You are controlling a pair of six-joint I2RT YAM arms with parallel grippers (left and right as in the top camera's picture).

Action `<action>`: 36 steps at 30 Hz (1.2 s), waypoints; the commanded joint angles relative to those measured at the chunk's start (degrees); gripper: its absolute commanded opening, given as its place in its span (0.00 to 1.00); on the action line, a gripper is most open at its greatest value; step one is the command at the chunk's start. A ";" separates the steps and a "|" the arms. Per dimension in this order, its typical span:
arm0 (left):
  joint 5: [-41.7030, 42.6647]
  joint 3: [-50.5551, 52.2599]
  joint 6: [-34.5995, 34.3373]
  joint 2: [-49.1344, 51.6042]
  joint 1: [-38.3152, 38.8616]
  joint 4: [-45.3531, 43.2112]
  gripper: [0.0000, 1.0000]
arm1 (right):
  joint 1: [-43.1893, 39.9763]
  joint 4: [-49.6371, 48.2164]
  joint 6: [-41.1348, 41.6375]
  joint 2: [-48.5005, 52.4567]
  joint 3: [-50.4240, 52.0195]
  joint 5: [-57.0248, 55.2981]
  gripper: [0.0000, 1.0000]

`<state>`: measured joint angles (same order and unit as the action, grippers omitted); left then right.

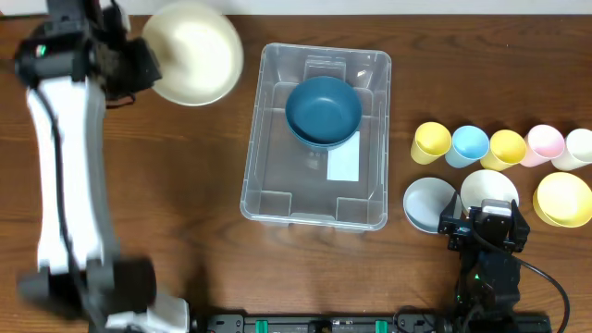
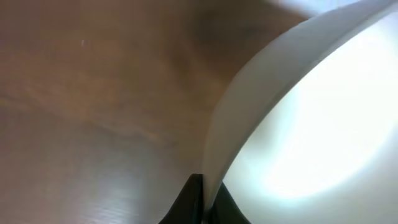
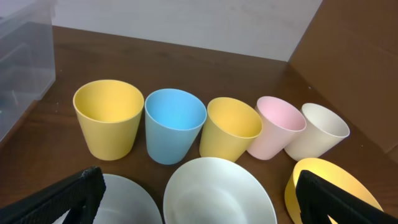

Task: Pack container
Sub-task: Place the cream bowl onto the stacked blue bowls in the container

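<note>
container [image 1: 268,185]: clear plastic bin with rounded corners, in the middle of the wooden table [image 1: 185,203], long side running away from the robot, well apart from both grippers
container contents: one dark blue bowl [image 1: 323,111], upright, in the far half; a white label [image 1: 343,159] on the base, just beside the bowl on its near-right
left gripper [image 1: 148,67]: at the far-left part of the table, clamped onto the rim of the cream bowl [image 1: 196,51]
left wrist view: the cream rim sits pinched between the two dark fingertips [image 2: 189,208], wood grain behind it
cream bowl position: outside the bin, near its far-left corner but not touching it; resting or lifted, cannot tell
right gripper [image 1: 487,227]: at the near-right edge of the table, jaws spread wide, nothing between them
right wrist view: both dark fingers low in the corners, bowls and cups beyond
cup row: right of the bin, side by side: yellow cup [image 3: 109,118], blue cup [image 3: 174,124], second yellow cup [image 3: 231,129], pink cup [image 3: 277,127], white cup [image 3: 323,130]; all five stand upright
loose bowls: nearer than the cups: pale grey bowl [image 1: 430,203], white bowl [image 1: 488,188], yellow bowl [image 1: 562,199]
bowl contact: grey and white rims close together; touching or not, cannot tell
</note>
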<state>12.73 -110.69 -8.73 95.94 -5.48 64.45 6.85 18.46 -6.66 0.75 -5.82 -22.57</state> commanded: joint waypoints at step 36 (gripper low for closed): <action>-4.63 -5.60 -0.11 11.91 27.39 -1.44 0.75 | -0.31 0.37 0.79 -0.11 0.04 -0.55 0.99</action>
<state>7.64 -112.71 -9.04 114.80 23.22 61.98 6.87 18.46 -6.66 0.75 -5.82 -22.59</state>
